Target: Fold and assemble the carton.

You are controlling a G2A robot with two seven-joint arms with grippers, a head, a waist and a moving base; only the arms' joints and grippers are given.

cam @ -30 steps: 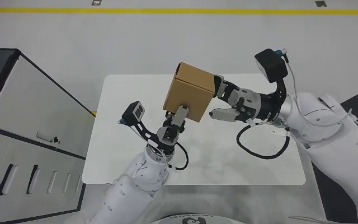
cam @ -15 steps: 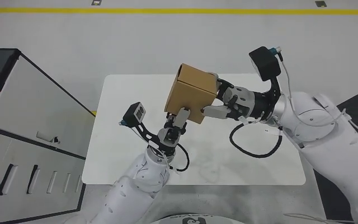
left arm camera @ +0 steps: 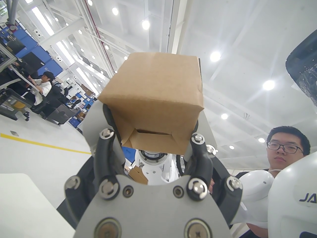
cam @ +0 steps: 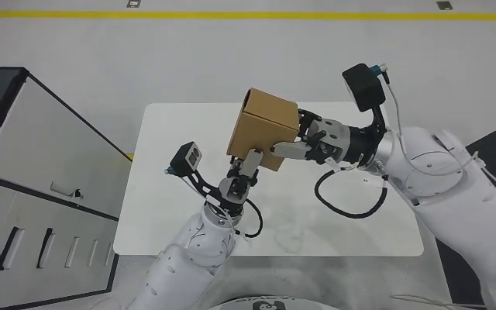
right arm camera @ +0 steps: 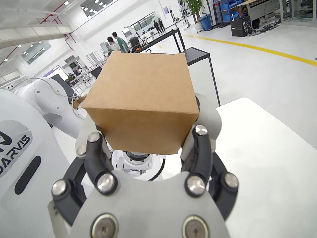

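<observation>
Over white table (cam: pixel 167 147): brown cardboard carton (cam: pixel 262 128) held aloft, tilted.
Grey cabinet (cam: pixel 46 147): well apart.
Left gripper (cam: pixel 249 160): clamped underneath.
Right gripper (cam: pixel 298 133): clamped on its side.

The carton (cam: pixel 267 124) is matt brown cardboard, the table (cam: pixel 170 178) smooth and white.

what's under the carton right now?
The left gripper grips the carton from below. The carton's underside shows tucked flaps with an open slot. The white table lies lower; the patch directly beneath is hidden by the carton.
</observation>
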